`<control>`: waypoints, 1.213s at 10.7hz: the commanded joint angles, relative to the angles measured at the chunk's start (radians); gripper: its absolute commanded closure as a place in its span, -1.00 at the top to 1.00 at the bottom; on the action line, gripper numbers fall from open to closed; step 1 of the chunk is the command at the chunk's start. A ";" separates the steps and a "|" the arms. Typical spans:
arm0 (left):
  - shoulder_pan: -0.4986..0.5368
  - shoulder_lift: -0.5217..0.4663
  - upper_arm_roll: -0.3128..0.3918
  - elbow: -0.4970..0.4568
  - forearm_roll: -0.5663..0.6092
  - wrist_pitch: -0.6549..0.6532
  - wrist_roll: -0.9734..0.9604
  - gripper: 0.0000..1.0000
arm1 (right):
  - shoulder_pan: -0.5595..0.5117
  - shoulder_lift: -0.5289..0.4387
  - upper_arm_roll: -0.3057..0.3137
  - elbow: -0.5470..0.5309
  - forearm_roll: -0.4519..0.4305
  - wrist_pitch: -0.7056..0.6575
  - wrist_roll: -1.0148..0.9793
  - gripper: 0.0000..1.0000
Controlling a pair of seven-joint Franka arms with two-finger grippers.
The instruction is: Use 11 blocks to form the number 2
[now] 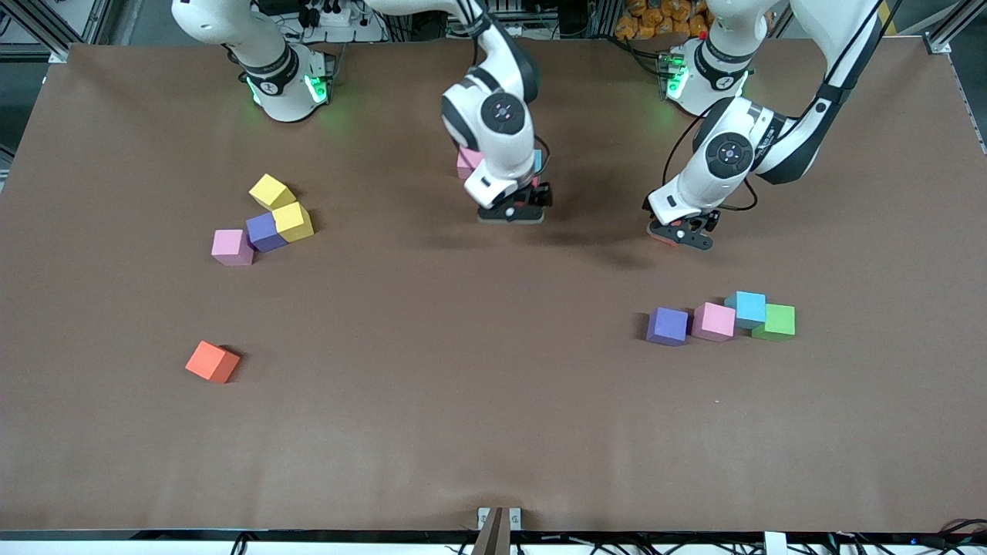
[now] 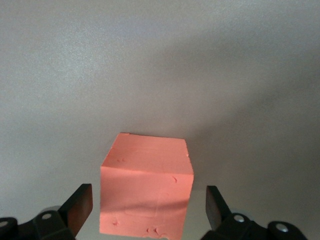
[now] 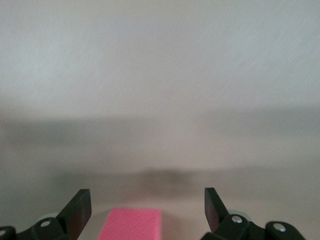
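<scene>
Pincers [image 1: 515, 218] [image 1: 682, 237] open, low over brown table [image 1: 493, 432].

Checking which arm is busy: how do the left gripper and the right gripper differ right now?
The left gripper has an orange cube between its fingers, apart from them; the right gripper has a pink cube on the table below its own. The left gripper is toward the left arm's end of the table; the right is mid-table. Both are open.

Loose cubes counted on the table: two yellow [image 1: 271, 190], two purple [image 1: 668, 325], two pink [image 1: 232, 247], one orange [image 1: 212, 361], one light blue [image 1: 746, 307], one green [image 1: 776, 321] (others partly hidden under the arms).
</scene>
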 commanded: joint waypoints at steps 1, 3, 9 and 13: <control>0.015 -0.027 -0.016 -0.020 0.009 0.022 -0.011 0.81 | -0.129 -0.078 -0.002 -0.006 -0.025 -0.110 -0.205 1.00; 0.015 -0.020 -0.015 -0.022 0.007 0.030 -0.011 0.30 | -0.235 -0.110 -0.002 -0.008 -0.061 -0.179 -0.345 1.00; 0.014 0.013 -0.015 0.088 -0.023 0.022 -0.073 -0.07 | -0.531 -0.144 -0.002 -0.003 -0.087 -0.337 -0.600 1.00; -0.033 0.134 -0.018 0.251 -0.045 0.010 -0.170 -0.06 | -0.729 -0.133 -0.001 0.008 -0.162 -0.322 -1.025 1.00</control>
